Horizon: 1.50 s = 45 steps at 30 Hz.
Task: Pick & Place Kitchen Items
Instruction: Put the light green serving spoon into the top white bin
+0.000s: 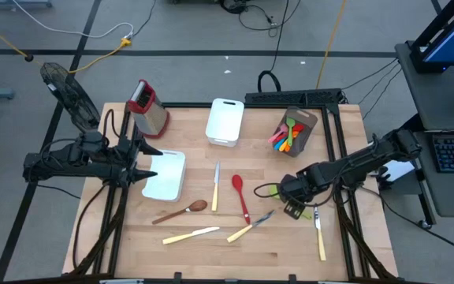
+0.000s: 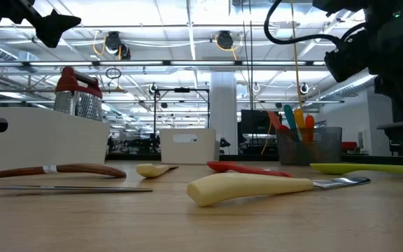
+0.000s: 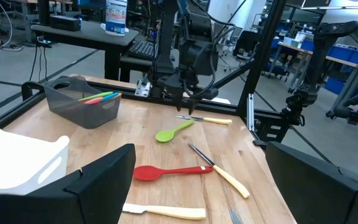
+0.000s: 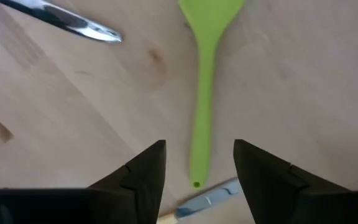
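A green silicone spoon (image 4: 204, 93) lies flat on the wooden table (image 1: 211, 252) toward its right side, also seen in the left wrist view (image 3: 173, 132). My right gripper (image 4: 199, 168) hovers over the spoon's handle end (image 4: 196, 182), pointing steeply down. It is open, with one finger on each side of the handle and no touch showing. A cream-handled knife (image 3: 205, 119) lies right by that end. My left gripper (image 3: 197, 186) waits open and level at the table's left side (image 1: 142, 170), beside a white tub (image 1: 168, 175).
A red spoon (image 1: 240, 197), a wooden spoon (image 1: 181, 211) and cream-handled knives (image 1: 191, 234) (image 1: 249, 227) (image 1: 215, 185) lie mid-table. At the back stand a grater (image 1: 148, 106), a second white tub (image 1: 225, 121) and a holder of coloured utensils (image 1: 294, 130).
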Each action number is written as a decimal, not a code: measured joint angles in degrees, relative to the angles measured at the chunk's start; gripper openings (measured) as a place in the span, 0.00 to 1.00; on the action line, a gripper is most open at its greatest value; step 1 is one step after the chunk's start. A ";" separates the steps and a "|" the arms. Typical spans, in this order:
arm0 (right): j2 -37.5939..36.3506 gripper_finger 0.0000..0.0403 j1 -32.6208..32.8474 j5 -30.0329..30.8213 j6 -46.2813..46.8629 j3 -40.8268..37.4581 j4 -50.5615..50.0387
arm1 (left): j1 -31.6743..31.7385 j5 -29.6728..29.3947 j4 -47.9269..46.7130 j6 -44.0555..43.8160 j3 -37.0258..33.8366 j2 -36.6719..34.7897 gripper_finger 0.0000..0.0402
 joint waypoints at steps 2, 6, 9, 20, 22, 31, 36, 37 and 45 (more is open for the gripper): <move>0.00 0.45 0.02 0.05 0.83 -0.01 1.17 | 0.01 -0.02 0.00 0.00 0.00 -0.01 0.91; 0.00 0.44 0.02 0.09 2.66 -0.01 1.77 | 0.00 0.00 0.00 0.00 0.00 0.00 0.92; 0.00 0.42 0.01 0.18 2.83 -0.01 1.73 | 0.01 -0.02 0.00 0.00 0.00 0.00 0.91; 0.00 0.37 0.02 0.18 4.32 -0.01 1.75 | 0.01 -0.01 0.00 -0.01 0.00 0.00 0.92; 0.00 0.37 0.15 0.10 4.25 -0.01 1.83 | 0.01 -0.01 0.00 0.00 0.00 0.00 0.91; 0.00 0.39 0.48 -1.31 2.75 -0.01 2.85 | 0.00 -0.01 0.00 -0.01 0.00 0.00 0.91; 0.00 0.45 0.48 -1.24 1.86 -0.08 3.53 | 0.00 -0.02 0.00 0.00 0.00 0.00 0.92; 0.00 0.46 0.48 -1.25 1.41 -0.38 3.75 | 0.02 -0.02 0.00 -0.02 0.00 0.00 0.91; 0.02 0.46 0.48 -2.92 3.90 -6.10 4.90 | 0.01 -0.01 0.00 0.00 0.00 0.00 0.91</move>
